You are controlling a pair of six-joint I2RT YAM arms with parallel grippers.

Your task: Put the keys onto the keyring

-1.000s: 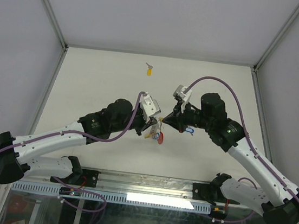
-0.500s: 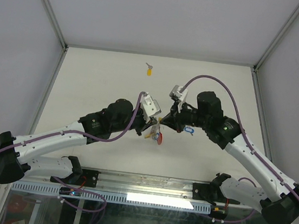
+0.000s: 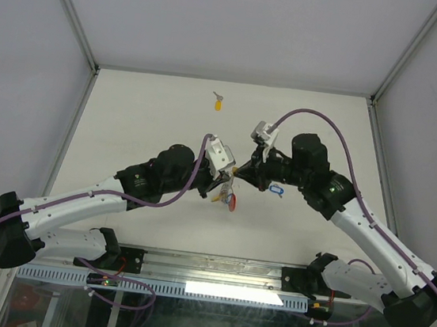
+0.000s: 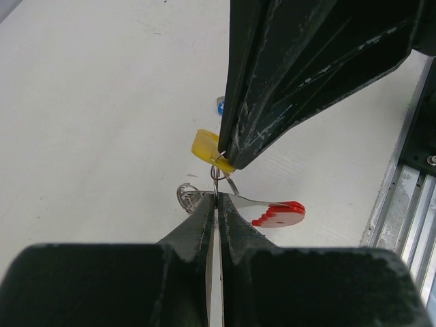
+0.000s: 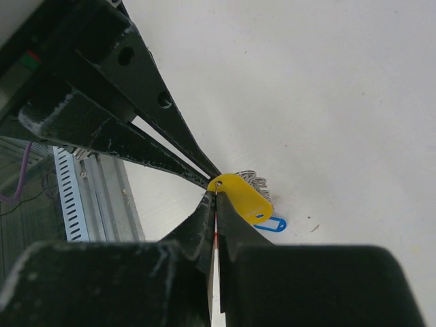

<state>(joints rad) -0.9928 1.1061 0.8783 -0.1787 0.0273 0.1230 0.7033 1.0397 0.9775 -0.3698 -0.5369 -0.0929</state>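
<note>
Left wrist: our left tool [image 4: 216, 199] clamps the keyring [image 4: 248, 202] wire, right tool [image 5: 215, 196] clamps the yellow key [image 5: 243, 196]. Light and slippery, so we'd grip the tag.

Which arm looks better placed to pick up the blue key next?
Probably the right: the blue key lies close by the right pincer, while the left pincer is shut on the keyring.

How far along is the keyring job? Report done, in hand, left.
Done: red, blue and yellow keys already threaded. In hand: left gripper shut on the keyring, right gripper shut on a yellow-tagged key, tips meeting. Left: a blue-tagged key and another yellow key lie on the table.
</note>
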